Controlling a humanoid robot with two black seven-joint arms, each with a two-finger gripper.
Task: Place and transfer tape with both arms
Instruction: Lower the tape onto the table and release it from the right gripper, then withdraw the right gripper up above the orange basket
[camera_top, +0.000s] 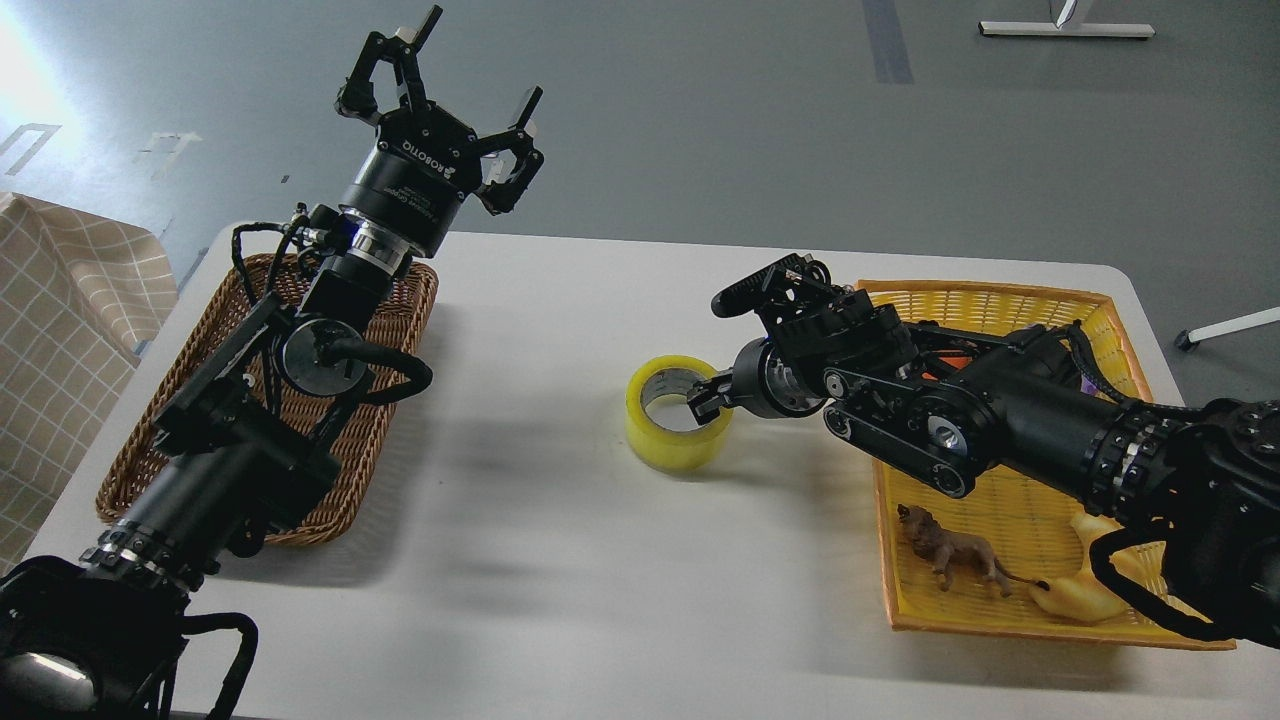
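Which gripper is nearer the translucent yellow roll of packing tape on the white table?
Right. The right gripper is at the translucent yellow tape roll, one finger reaching into its core. The left gripper is raised, open, far off above the brown wicker basket.

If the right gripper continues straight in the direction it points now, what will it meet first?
The right gripper points leftward at the tape; one of its fingers already seems to reach the roll's rim, though depth is unclear.

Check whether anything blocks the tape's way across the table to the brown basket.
Nothing visible does. The tape stands mid-table at the right gripper; bare table lies between it and the brown basket.
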